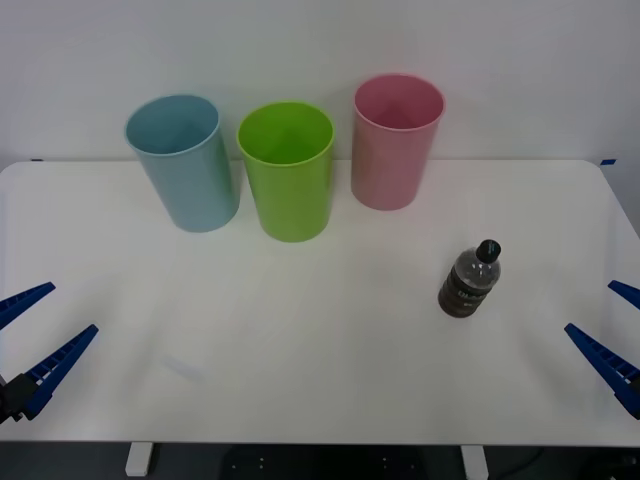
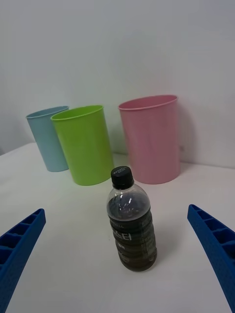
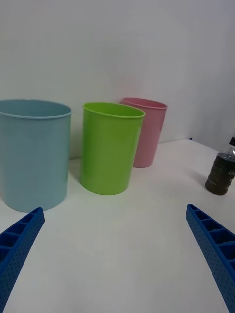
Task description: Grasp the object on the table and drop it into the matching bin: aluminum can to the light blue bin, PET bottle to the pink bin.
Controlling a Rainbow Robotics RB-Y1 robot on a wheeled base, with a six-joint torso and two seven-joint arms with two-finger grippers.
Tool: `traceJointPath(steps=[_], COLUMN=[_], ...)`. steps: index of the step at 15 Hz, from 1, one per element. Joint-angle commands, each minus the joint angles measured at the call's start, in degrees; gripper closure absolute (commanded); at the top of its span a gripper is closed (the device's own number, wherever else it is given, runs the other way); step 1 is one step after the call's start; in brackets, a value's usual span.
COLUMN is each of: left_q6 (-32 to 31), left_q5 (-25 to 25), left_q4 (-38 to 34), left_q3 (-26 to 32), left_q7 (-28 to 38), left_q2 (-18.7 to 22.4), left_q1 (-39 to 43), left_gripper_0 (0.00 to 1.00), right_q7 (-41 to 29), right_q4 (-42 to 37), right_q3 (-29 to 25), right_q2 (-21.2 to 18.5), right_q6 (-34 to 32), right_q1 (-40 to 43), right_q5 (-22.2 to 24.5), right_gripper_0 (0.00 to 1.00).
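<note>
Bottle point(image 2: 131, 226) upright on the table point(image 1: 320, 370) — ahead of the right tool point(image 2: 117, 254), fingers spread, untouched.

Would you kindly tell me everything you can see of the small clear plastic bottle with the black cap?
The small clear plastic bottle has a black screw cap, a ribbed body, a dark label band with pale lettering, and dark brown liquid filling it to the shoulder. It stands upright and closed on the white table, on the robot's right, nearer the robot than the pink bin. Only the tabletop touches it; the open right gripper faces it, fingers apart on either side.
</note>
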Motion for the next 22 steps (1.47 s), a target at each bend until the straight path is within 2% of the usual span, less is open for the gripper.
traceJointPath(steps=[1,2,8,12,18,22], left_q6=[0.0,0.0,0.0,0.0,0.0,0.0], left_q5=[0.0,0.0,0.0,0.0,0.0,0.0], left_q4=[0.0,0.0,0.0,0.0,0.0,0.0], left_q3=[0.0,0.0,0.0,0.0,0.0,0.0], left_q7=[0.0,0.0,0.0,0.0,0.0,0.0], left_q2=[0.0,0.0,0.0,0.0,0.0,0.0], left_q1=[0.0,0.0,0.0,0.0,0.0,0.0], left_gripper_0=[0.00,0.00,0.00,0.00,0.00,0.00], right_q7=[0.0,0.0,0.2,2.3,14.2,15.8], right_q4=[0.0,1.7,0.9,1.0,1.0,5.5], right_q3=[0.0,-0.2,1.0,1.8,5.2,7.9], right_q2=[0.0,1.6,-0.7,-0.9,-0.9,-0.9], right_q6=[0.0,0.1,2.0,3.1,8.8,9.7], right_q1=[0.0,2.0,4.1,5.2,7.6,5.7], right_q5=[0.0,0.5,-1.3,-1.2,-1.2,-1.7], right_gripper_0=[0.00,0.00,0.00,0.00,0.00,0.00])
